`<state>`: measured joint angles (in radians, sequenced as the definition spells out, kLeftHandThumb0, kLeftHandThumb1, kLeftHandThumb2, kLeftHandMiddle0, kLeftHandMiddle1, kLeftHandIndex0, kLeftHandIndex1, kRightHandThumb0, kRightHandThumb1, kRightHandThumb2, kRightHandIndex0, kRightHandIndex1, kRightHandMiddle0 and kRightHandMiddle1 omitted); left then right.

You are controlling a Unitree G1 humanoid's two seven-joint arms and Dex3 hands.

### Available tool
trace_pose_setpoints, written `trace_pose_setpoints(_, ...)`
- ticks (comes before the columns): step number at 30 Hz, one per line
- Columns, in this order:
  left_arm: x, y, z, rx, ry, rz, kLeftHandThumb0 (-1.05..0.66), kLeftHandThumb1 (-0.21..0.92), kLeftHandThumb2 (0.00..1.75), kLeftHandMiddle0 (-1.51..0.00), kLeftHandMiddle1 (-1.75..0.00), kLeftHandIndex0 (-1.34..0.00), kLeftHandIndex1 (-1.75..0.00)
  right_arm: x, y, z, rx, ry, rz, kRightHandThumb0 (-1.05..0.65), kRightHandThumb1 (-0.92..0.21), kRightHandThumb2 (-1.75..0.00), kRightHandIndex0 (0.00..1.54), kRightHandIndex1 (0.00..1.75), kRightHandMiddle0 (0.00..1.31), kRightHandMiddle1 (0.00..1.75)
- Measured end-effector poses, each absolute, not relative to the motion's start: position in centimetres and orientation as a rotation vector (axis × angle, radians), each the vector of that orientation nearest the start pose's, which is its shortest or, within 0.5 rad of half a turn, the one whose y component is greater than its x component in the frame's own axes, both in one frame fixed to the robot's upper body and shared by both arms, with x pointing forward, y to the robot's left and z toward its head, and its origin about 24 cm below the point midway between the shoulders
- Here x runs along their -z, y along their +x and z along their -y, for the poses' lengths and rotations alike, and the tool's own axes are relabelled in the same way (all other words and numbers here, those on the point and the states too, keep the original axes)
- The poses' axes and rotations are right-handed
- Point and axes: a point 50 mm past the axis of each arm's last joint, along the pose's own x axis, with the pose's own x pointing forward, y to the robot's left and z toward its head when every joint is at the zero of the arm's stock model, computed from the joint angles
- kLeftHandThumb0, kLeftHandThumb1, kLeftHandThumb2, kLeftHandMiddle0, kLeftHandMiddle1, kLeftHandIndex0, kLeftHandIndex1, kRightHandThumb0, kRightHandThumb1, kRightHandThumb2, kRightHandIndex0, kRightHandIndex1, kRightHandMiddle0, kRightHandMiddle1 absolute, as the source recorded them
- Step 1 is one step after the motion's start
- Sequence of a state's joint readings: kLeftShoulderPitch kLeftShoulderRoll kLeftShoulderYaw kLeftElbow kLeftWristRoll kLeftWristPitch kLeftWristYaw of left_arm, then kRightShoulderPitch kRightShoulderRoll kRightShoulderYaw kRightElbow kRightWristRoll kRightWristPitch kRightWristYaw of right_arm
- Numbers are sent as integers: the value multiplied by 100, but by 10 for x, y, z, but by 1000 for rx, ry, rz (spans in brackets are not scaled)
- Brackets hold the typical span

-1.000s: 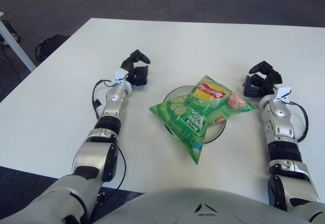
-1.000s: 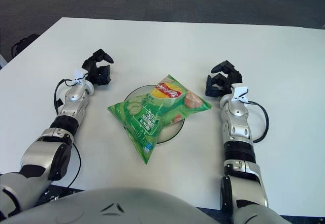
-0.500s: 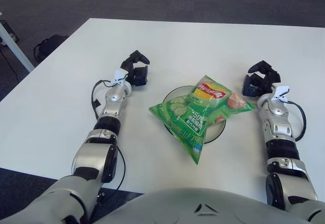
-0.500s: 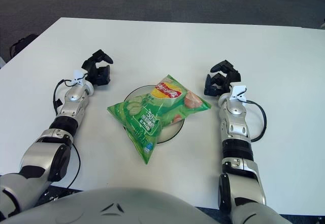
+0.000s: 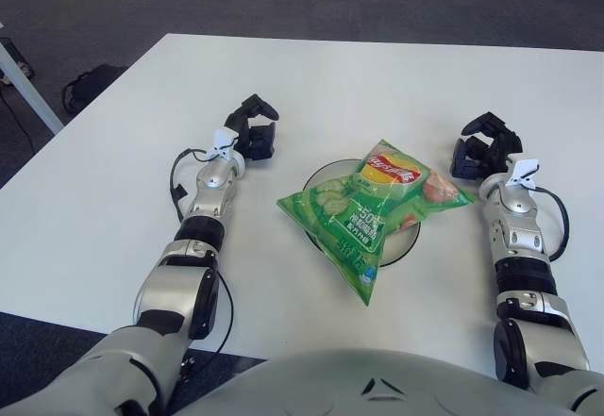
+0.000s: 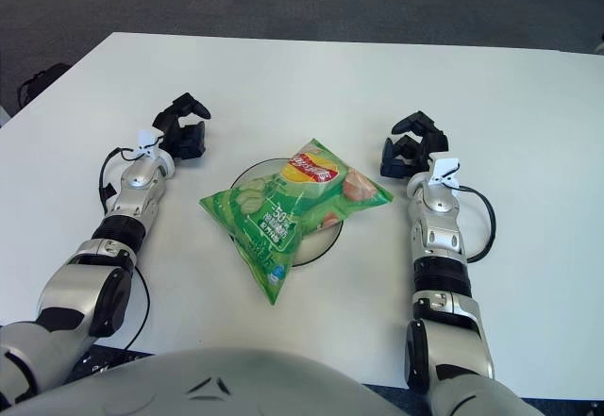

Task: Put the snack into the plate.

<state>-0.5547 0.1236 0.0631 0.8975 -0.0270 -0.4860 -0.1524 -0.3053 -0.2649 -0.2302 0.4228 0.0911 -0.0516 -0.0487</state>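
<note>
A green snack bag (image 5: 370, 210) with a red and yellow logo lies across a dark-rimmed plate (image 5: 410, 240) in the middle of the white table; its lower corner sticks out past the plate's front rim. My left hand (image 5: 253, 128) shows to the left of the plate, apart from the bag, its fingers loosely curled around nothing. To the right of the bag is my right hand (image 5: 483, 146), likewise relaxed and holding nothing.
The white table (image 5: 359, 86) stretches far beyond the plate. A dark bag (image 5: 90, 86) lies on the grey carpet off the table's left edge, beside a white table leg (image 5: 28, 81).
My right hand has closed very slightly; the bag, plate and left hand stay where they were.
</note>
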Motion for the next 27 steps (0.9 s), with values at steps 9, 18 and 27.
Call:
trace_pose_setpoints(9, -45, 340, -154, 174, 89, 120, -43, 47, 113, -122, -175, -49, -175, -54, 305, 253, 276, -99, -26, -1, 7, -175, 89, 175, 70, 172)
trace_pose_setpoints(18, -45, 336, -153, 165, 56, 107, -44, 43, 117, -123, -175, -52, -175, -54, 308, 254, 275, -99, -34, -1, 6, -174, 88, 175, 67, 174)
trace_pose_setpoints(27, -45, 335, -152, 156, 44, 97, -45, 42, 119, -124, -175, -53, -175, -54, 310, 255, 272, -92, -39, -1, 0, -168, 85, 174, 62, 174)
